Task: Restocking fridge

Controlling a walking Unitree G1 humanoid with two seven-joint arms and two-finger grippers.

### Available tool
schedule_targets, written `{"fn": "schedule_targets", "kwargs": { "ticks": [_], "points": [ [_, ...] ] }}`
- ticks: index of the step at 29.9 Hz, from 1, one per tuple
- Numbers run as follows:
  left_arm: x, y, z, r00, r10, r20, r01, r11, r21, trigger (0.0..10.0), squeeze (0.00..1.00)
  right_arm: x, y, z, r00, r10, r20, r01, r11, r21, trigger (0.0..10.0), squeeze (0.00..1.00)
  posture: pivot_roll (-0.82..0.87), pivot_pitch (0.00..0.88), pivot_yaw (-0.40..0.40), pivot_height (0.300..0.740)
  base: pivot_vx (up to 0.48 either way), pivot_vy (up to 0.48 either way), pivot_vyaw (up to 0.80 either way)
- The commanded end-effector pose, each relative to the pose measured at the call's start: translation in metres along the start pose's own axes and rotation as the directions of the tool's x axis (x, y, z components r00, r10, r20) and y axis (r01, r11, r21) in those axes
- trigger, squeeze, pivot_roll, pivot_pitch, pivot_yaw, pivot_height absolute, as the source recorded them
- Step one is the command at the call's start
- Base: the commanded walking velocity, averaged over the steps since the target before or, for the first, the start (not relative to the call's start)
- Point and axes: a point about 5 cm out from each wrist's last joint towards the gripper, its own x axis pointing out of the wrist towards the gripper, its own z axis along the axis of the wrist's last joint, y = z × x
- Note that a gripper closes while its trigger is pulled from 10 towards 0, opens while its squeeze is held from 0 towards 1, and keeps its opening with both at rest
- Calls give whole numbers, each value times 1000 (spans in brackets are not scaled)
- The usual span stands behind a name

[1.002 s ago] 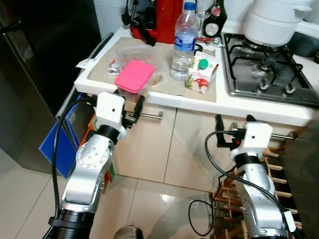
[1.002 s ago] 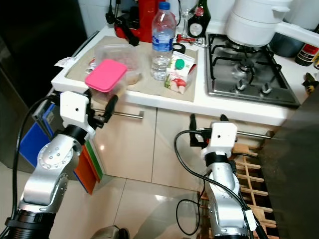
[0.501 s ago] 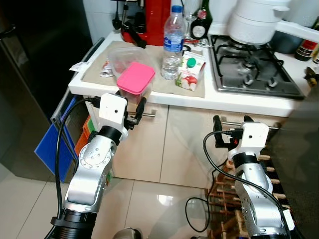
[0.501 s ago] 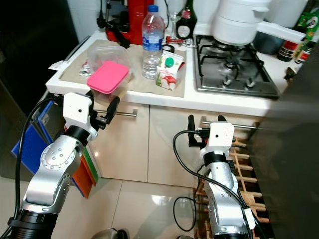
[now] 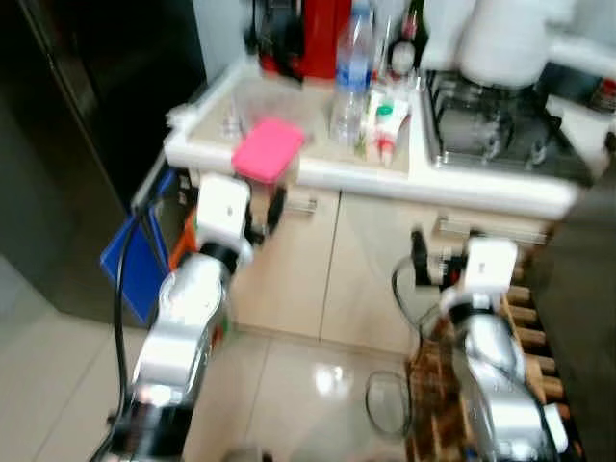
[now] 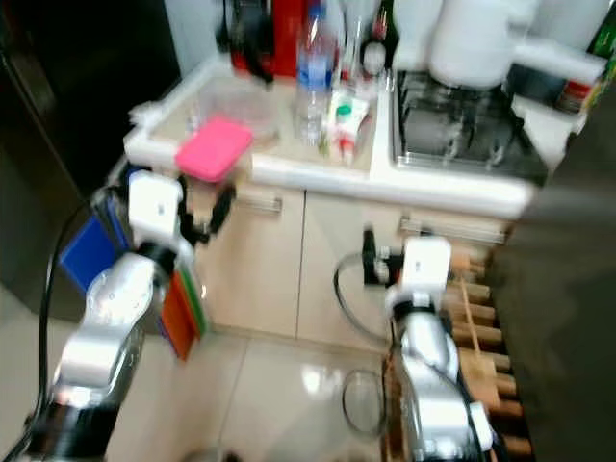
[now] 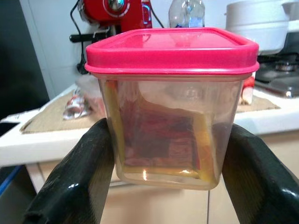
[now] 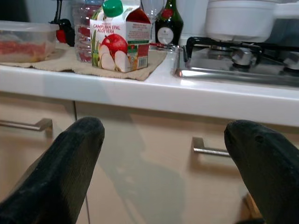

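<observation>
My left gripper point(image 7: 170, 136) is shut on a clear tub with a pink lid point(image 7: 170, 107), holding it by both sides in front of the counter's left end. The tub point(image 5: 267, 150) has red and yellow contents. On the counter's mat stand an apple juice carton point(image 8: 120, 42), a water bottle point(image 5: 351, 67) and a second clear tub point(image 8: 23, 42) with a clear lid. My right gripper point(image 8: 166, 135) is open with nothing in it, low before the cupboard doors point(image 8: 154, 154). The head views are blurred.
The dark fridge point(image 5: 87, 144) stands at the left, with a blue flat object point(image 5: 135, 265) leaning beside it. A gas hob point(image 8: 238, 60) carries a white pot point(image 5: 505, 38). A red appliance point(image 5: 322, 38) stands at the back. A wooden rack point(image 5: 539, 356) is low right.
The head camera has moved and the picture is now blurred. My left gripper still holds the pink-lidded tub; the right gripper stays open and low.
</observation>
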Motion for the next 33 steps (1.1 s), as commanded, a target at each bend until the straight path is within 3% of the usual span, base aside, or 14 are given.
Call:
{"fn": "schedule_targets", "kwargs": {
  "ticks": [1, 33],
  "points": [
    [2, -1, 2, 1000, -1, 4, 1, 1000, 3, 0, 0, 1, -3, 1, 1000, -5, 1, 5, 1000, 1, 10000, 0, 33, 25, 4, 740, -285, 0, 0],
    [8, -2, -1, 1000, -11, 8, 11, 1000, -7, 0, 0, 5, -4, -4, 1000, 5, -6, -5, 1000, -10, 10000, 0, 26, 13, 2, 740, -290, 0, 0]
  ]
}}
